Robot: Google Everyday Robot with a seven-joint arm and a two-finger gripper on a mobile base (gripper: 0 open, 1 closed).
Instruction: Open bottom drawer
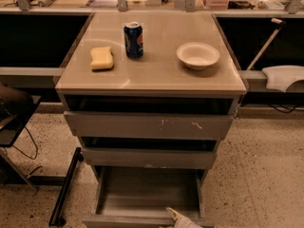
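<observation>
The bottom drawer of the grey cabinet stands pulled far out, showing its shallow grey box interior, which holds nothing I can see. Its front edge runs along the lower rim of the view. My gripper shows only as a pale tip at the drawer's front edge, right of centre, cut off by the frame. Above it are the mid-sized grey front and the widest grey front with white scratch marks, both pushed in.
On the cabinet top stand a yellow sponge, a blue soda can and a white bowl. A black bar leans on the floor at the left. A white object sits at the right.
</observation>
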